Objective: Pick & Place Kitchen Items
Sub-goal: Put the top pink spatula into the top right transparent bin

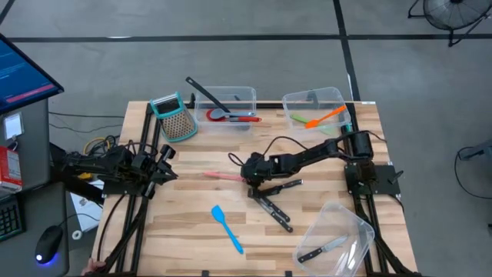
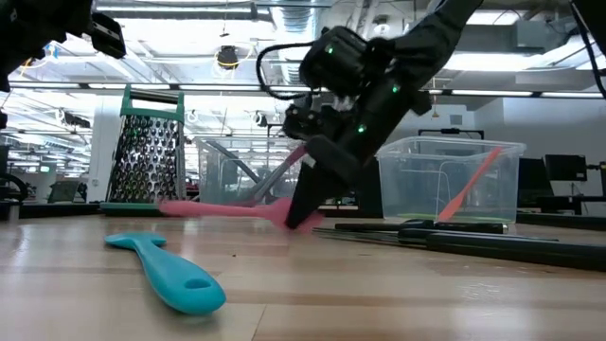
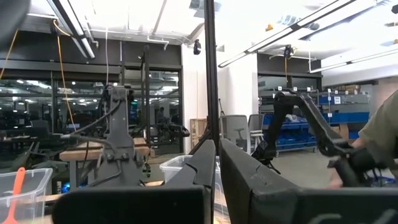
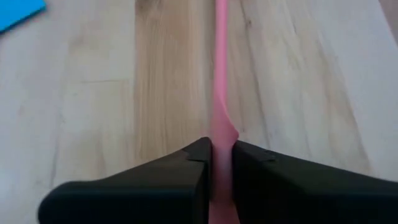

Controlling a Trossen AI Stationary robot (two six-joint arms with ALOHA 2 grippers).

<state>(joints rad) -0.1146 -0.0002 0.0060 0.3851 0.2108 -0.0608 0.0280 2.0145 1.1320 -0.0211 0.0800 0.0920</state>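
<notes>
Partly done, by the look of it. Already in bins: black ladle, red-headed spatula and grey-headed utensil in the clear bin at the far edge of the counter, middle; orange spatula and a green utensil in the second bin at the far right corner; one knife in the third bin, tilted at the near right corner.

Left to place: pink spatula, flat at mid-counter, clamped at one end by the right hand, fingers tight on its handle and not yet lifted. Blue spatula loose nearer the front edge, well apart from any bin. Black-handled knives in a loose pile just beside the right hand, toward the near right.

Left hand parked at the left edge, fingers narrow, holding nothing.

Count: three bins; seven spatula-or-spoon type utensils, one each of black, red, grey, orange, green, pink and blue; one knife binned, plus two or three on the counter, overlapping and hard to separate; one teal-framed grater upright near the far left corner.
</notes>
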